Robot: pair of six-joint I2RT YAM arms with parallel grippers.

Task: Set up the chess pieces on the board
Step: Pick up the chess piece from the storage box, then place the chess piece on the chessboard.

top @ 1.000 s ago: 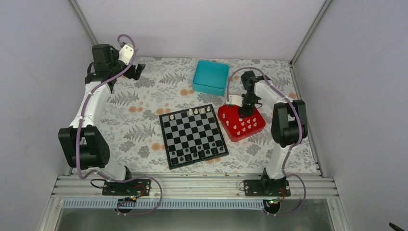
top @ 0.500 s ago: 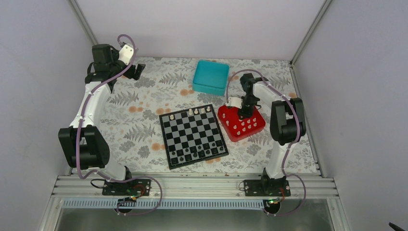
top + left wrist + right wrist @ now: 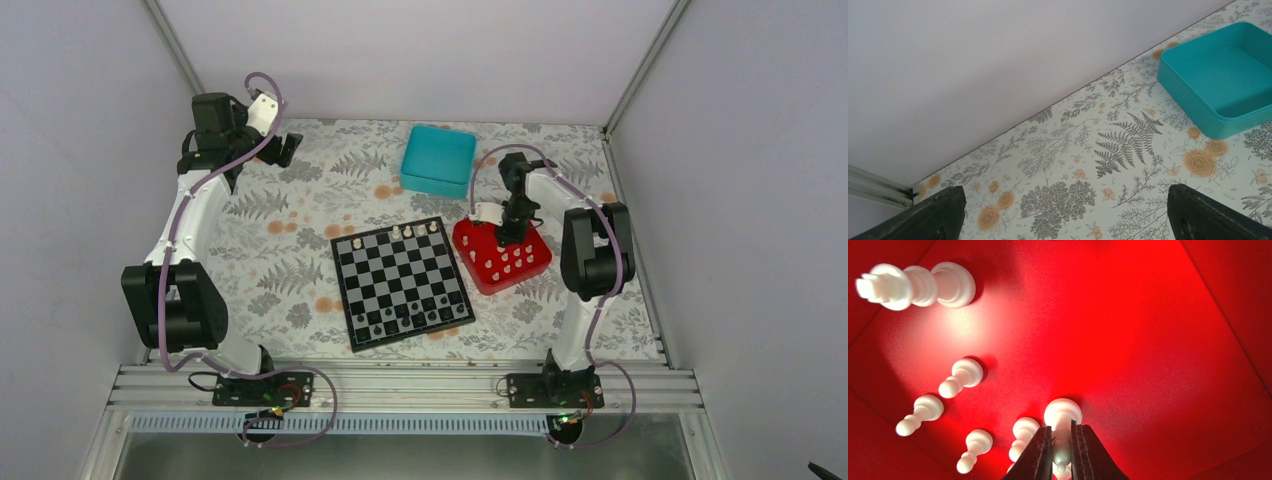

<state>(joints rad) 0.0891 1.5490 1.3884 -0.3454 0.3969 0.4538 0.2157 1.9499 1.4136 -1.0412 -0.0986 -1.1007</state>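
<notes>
Board (image 3: 402,283) lay mid-table, a few pieces on its far and near rows; teal box (image 3: 1218,80) behind it, nothing seen inside; red tray (image 3: 535,262) just right, holding loose white chess pieces (image 3: 960,377); right gripper (image 3: 1061,450) pinched 1 bishop (image 3: 1062,415) there, presumably for lifting; left gripper (image 3: 1063,215) spread wide, idle.
</notes>
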